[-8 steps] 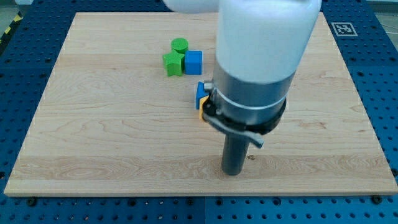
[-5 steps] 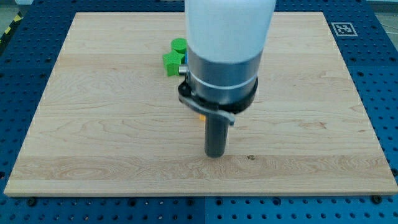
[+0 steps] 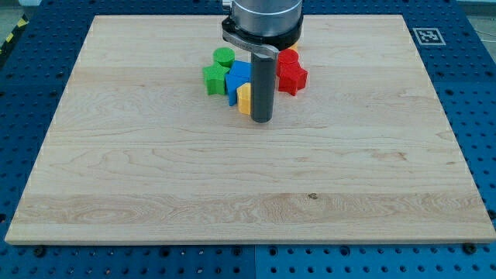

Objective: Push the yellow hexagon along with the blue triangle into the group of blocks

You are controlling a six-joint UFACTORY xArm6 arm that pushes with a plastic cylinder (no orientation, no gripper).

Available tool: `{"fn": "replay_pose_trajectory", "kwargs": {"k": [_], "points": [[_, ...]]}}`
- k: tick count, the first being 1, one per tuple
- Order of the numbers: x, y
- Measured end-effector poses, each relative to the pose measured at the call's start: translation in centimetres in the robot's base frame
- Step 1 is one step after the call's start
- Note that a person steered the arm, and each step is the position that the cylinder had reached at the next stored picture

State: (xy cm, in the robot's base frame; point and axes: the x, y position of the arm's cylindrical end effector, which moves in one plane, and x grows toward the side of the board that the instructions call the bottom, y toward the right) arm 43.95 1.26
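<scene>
Yellow hexagon (image 3: 245,99) half behind rod (image 3: 261,85)

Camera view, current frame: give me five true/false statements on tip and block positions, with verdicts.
1. My tip stands right beside the yellow hexagon, on its right in the view. True.
2. The green blocks sit at the right end of the cluster in the view. False: the green cylinder and the green block are at the view's left end.
3. The red blocks lie to the view's right of the rod. True: the red star-like block and a second red block are there.
4. The yellow hexagon lies alone near the view's bottom edge. False: it is against the blue blocks in the cluster.
5. The blocks are off the wooden board. False: all rest on it.
</scene>
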Motion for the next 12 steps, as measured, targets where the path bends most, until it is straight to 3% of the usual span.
{"fn": "replay_pose_trajectory", "kwargs": {"k": [4,6,10,12], "points": [[1.4,2.1],[-2.8,2.6],[-3.3,11.0],[-9.8,11.4]]}}
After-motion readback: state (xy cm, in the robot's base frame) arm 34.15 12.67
